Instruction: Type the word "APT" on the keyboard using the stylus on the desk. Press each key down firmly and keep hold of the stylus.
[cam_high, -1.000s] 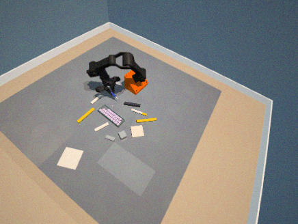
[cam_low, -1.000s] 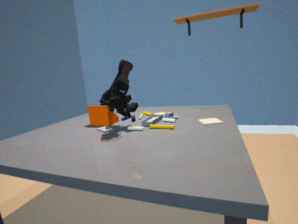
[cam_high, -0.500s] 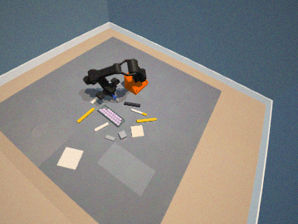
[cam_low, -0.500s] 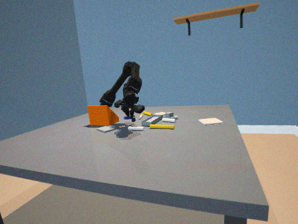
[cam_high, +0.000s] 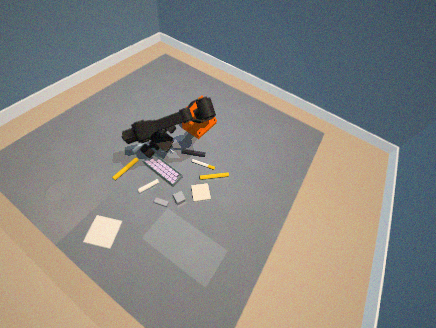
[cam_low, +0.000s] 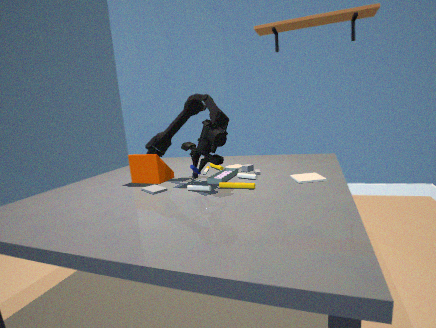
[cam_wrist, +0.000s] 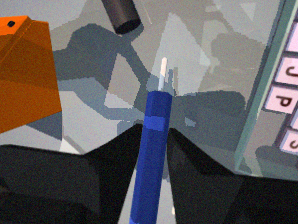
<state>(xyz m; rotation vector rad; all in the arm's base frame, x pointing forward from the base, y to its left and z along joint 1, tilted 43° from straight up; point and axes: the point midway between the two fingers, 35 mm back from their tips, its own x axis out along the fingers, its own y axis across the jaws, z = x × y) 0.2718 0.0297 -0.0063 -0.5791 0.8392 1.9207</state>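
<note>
My gripper (cam_low: 196, 169) (cam_wrist: 155, 131) is shut on the blue stylus (cam_wrist: 151, 165) (cam_low: 194, 168). In the wrist view the stylus points away from the fingers, slightly tilted, with its pale tip over bare desk. The keyboard (cam_high: 163, 170) (cam_low: 223, 175) (cam_wrist: 281, 101) has a green-grey case and pinkish keys. It lies to the right of the stylus in the wrist view, where a P key shows near its left edge. The tip is off the keyboard, apart from its case. The arm hides the fingertips and stylus in the top view.
An orange block (cam_high: 200, 127) (cam_low: 145, 169) (cam_wrist: 30, 75) stands near the arm's base. A dark cylinder (cam_high: 193, 152) (cam_wrist: 122, 17) lies ahead of the tip. Yellow sticks (cam_high: 125, 169) (cam_high: 214, 176), a white stick (cam_high: 148, 185), a grey block (cam_high: 179, 197) and a pale square (cam_high: 201, 192) lie around the keyboard.
</note>
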